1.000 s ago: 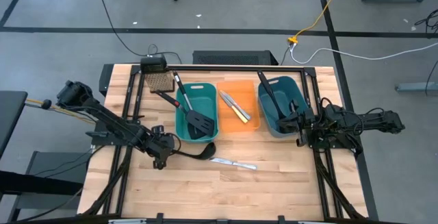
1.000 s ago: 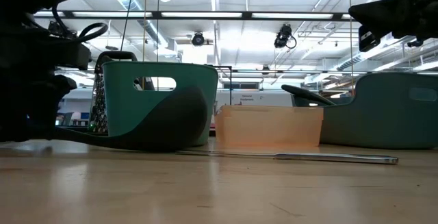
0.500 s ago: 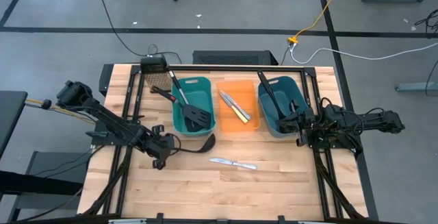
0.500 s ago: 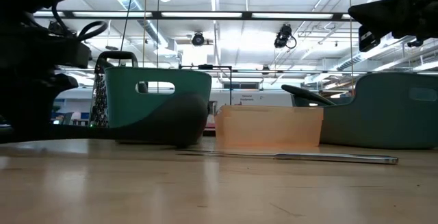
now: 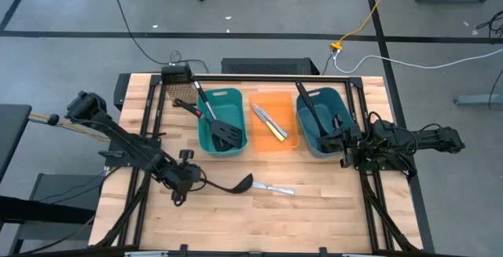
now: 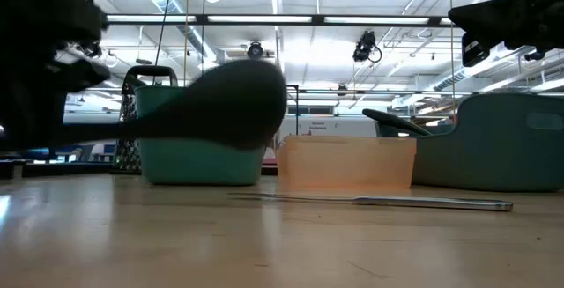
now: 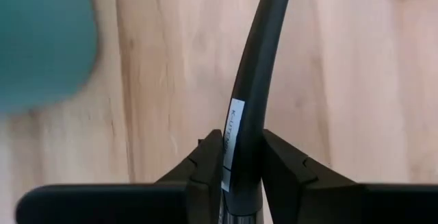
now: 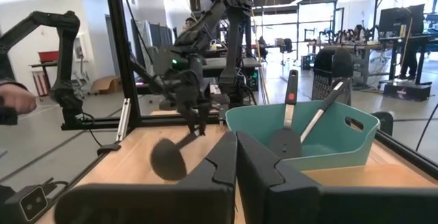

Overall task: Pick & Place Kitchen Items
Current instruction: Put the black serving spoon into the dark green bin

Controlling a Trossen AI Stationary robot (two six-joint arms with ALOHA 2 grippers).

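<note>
My left fingers are clamped on the slim black handle of a ladle, one finger on each side of it, just at the white label on the shaft. The handle runs forward from my grip over the bare wooden table, and the ladle's bowl hangs off the surface near the table's middle, right beside a silver table knife lying flat on the wood. Farther back stands a teal bin with two black spatulas leaning in it, then an orange bin holding more knives, then a second teal bin with dark utensils. My right fingers are pressed together on nothing, waiting beside that last bin at the table's right edge.
</note>
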